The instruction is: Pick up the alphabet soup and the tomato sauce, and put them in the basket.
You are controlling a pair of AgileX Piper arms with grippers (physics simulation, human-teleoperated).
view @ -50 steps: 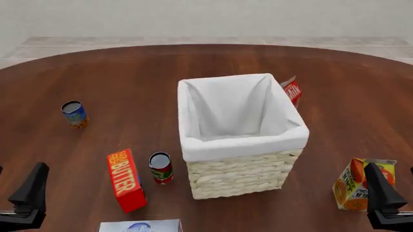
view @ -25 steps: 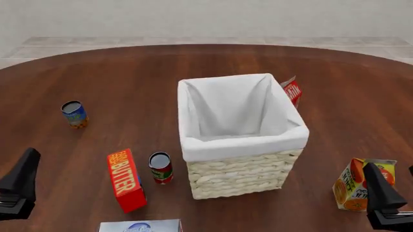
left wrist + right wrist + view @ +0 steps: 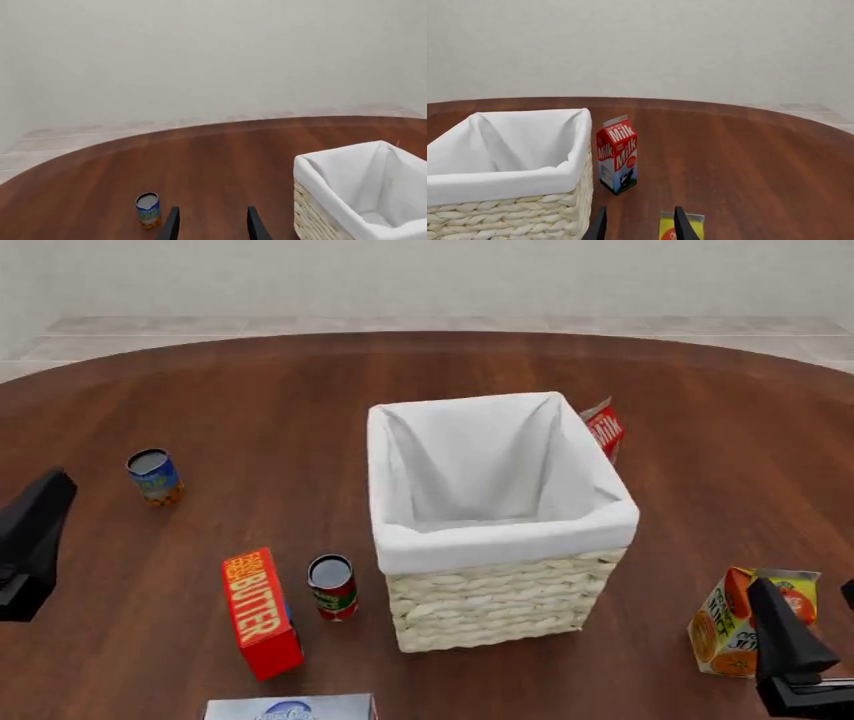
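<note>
The alphabet soup (image 3: pixel 154 476), a can with a blue and orange label, stands upright at the table's left. In the left wrist view the alphabet soup (image 3: pixel 148 210) is just beside my left gripper (image 3: pixel 212 228), whose fingers are open and hold nothing. The tomato sauce (image 3: pixel 332 587), a red and green can, stands close to the basket's (image 3: pixel 505 542) front left corner. At the left edge of the front view my left gripper (image 3: pixel 40 520) hangs near the soup. My right gripper (image 3: pixel 781 635) is at the front right, open and empty, also seen as right gripper (image 3: pixel 639 228).
A red butter box (image 3: pixel 260 612) stands left of the tomato sauce. A white and blue box (image 3: pixel 291 708) lies at the front edge. An orange juice carton (image 3: pixel 727 625) is beside my right gripper. A milk carton (image 3: pixel 617 161) stands behind the basket (image 3: pixel 507 185).
My left gripper has risen and moved forward toward the alphabet soup's side of the table. The right gripper has barely shifted. No object has moved.
</note>
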